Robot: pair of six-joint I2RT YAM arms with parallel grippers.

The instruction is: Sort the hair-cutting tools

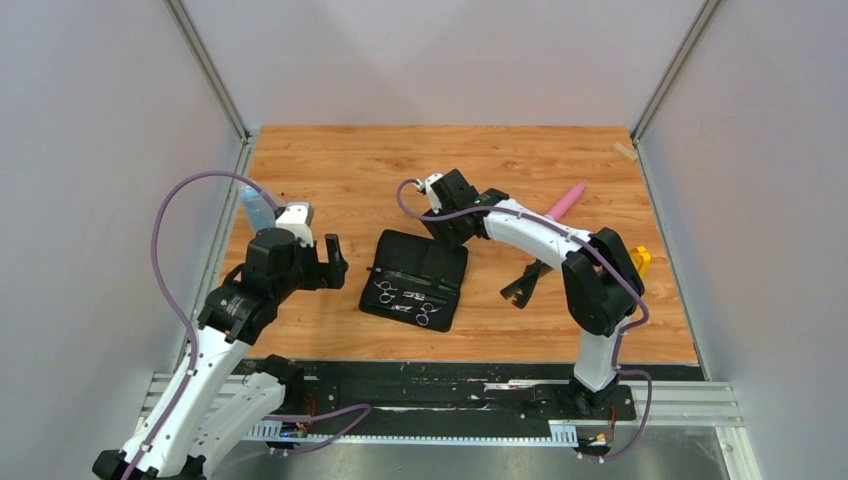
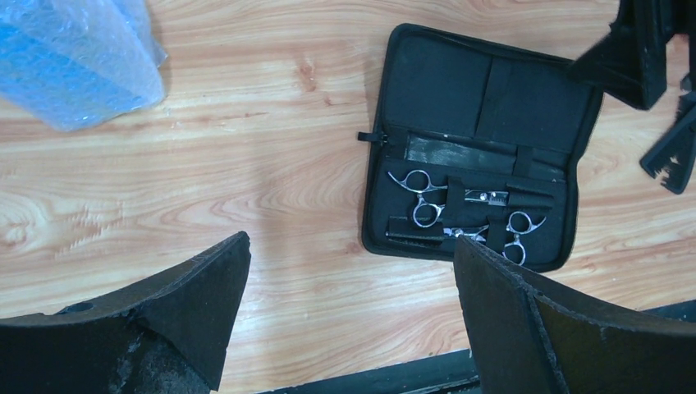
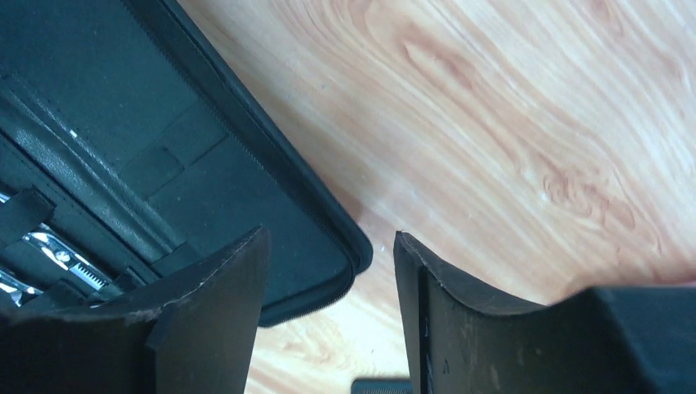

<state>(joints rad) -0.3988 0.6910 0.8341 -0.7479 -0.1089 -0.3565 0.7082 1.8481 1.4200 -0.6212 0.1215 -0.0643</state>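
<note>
An open black case (image 1: 432, 256) lies mid-table. Two silver scissors (image 1: 386, 293) (image 1: 428, 314) sit strapped in its near half; the left wrist view shows these scissors (image 2: 418, 197) (image 2: 519, 234) and a clear pocket beside them. A black comb (image 1: 525, 281) lies on the wood right of the case. My left gripper (image 1: 335, 262) (image 2: 351, 242) hovers wide open left of the case, over bare wood. My right gripper (image 1: 450, 235) (image 3: 328, 246) stands open above the case's far right corner (image 3: 345, 246), with nothing between its fingers.
A translucent blue bubble-wrap bag lies at the far left behind my left arm. A pink tapered tool (image 1: 563, 200) lies far right of the case. A yellow object (image 1: 640, 260) sits by the right arm's elbow. Grey walls enclose the table.
</note>
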